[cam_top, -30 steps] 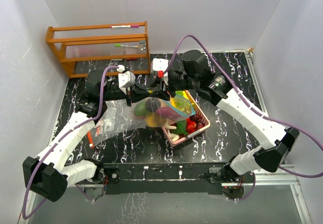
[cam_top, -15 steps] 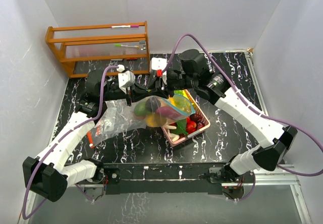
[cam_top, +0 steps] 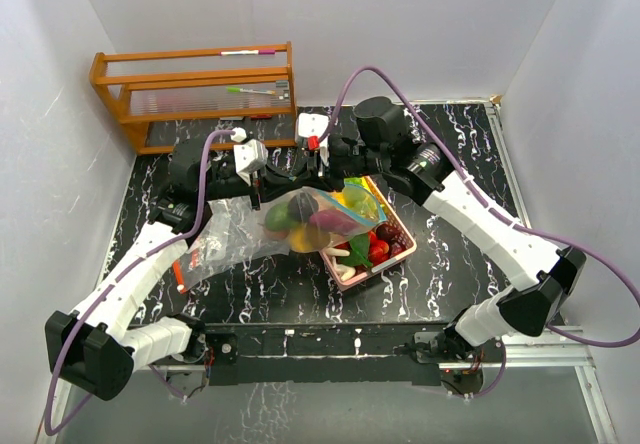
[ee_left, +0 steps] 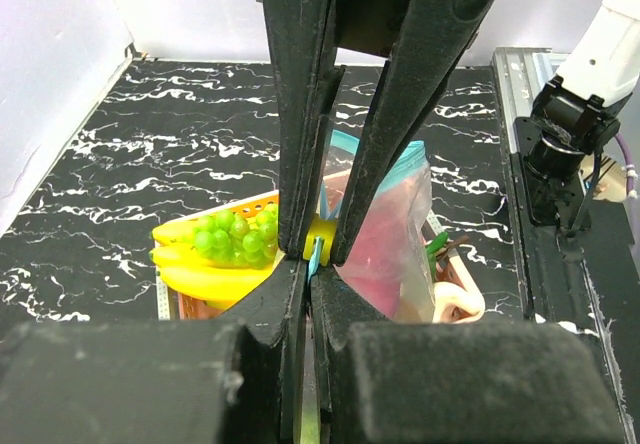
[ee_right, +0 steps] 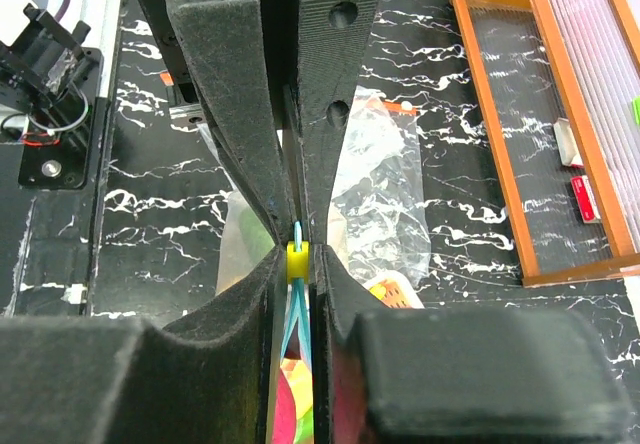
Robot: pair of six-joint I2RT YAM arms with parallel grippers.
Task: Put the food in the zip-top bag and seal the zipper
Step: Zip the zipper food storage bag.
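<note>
The zip-top bag (cam_top: pixel 318 216) hangs between both grippers over the pink tray (cam_top: pixel 399 232), with green, purple, yellow and pink food (cam_top: pixel 292 218) inside it. My left gripper (cam_top: pixel 285 178) is shut on the bag's blue zipper edge (ee_left: pixel 314 257). Facing it, my right gripper (cam_top: pixel 312 170) has its jaws closed on the yellow zipper slider (ee_right: pixel 297 260). More food lies in the tray: red and green pieces (cam_top: pixel 366 250), and a banana bunch with green grapes (ee_left: pixel 215 254). The bag's far end is hidden behind the fingers.
A second, crumpled clear bag (cam_top: pixel 222 240) lies on the black marbled table left of the tray. A wooden rack (cam_top: pixel 195 89) stands at the back left. White walls close in the table on three sides.
The right gripper's jaws have closed onto the yellow slider, and the right arm has shifted slightly left. The left gripper holds as before.
</note>
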